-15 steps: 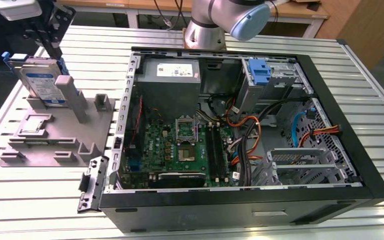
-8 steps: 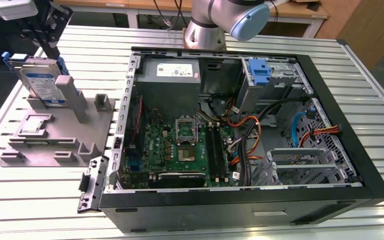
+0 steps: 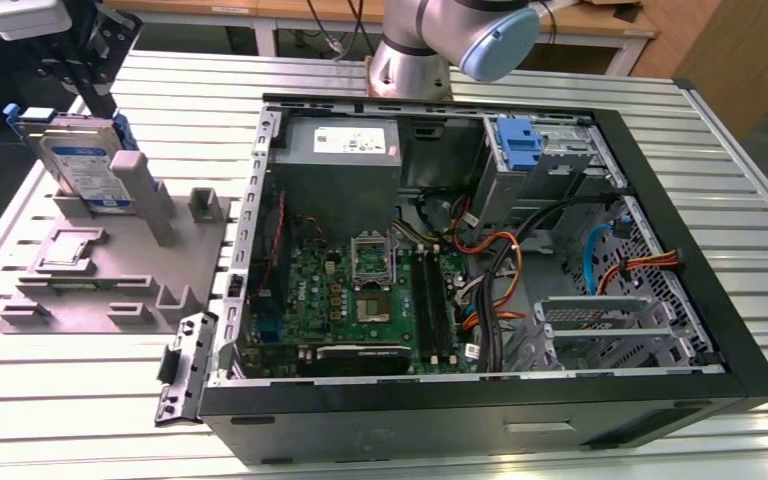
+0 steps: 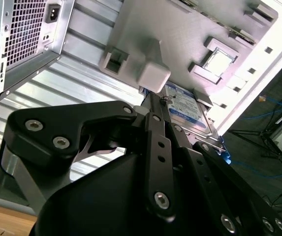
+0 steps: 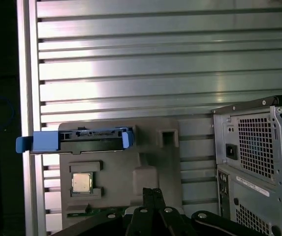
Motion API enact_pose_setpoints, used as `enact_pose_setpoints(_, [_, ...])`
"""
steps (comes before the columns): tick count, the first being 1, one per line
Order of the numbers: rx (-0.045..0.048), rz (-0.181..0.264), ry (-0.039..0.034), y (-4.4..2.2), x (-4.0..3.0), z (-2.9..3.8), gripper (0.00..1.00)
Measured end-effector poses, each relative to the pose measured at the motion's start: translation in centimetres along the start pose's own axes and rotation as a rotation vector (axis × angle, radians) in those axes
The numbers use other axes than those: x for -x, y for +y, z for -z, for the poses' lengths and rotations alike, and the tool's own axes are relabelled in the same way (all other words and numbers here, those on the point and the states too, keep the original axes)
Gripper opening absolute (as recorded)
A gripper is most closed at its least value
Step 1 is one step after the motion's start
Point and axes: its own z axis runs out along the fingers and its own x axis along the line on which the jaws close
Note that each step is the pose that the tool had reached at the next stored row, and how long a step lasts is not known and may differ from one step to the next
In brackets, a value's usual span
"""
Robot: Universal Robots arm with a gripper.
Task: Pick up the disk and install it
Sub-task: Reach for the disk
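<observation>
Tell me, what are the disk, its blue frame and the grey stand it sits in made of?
The flat silver-grey disk looks like metal: it has a dull sheen, with a papery white and blue label. Its blue carrier frame looks like moulded plastic, smooth and evenly coloured. The matte grey stand is probably plastic too, since it shows no shine, though I can't be sure.

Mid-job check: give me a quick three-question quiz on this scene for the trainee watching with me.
1. True or false: the disk stands outside the computer case.
2. Fill in: in the exterior view, the gripper hovers just above the ____.
3. The disk is: A) flat in the computer case, B) upright in the grey fixture, C) clamped in the gripper.
Key: 1 true; 2 disk; 3 B.
</observation>
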Motion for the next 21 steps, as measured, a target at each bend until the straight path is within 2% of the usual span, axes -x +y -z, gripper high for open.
enact_pose_setpoints(12, [0.0001, 0.000, -0.0001, -0.02, -0.71, -0.04, 0.10])
enact_pose_setpoints(21, [0.0001, 0.000, -0.0002, -0.04, -1.48, -0.15, 0.10])
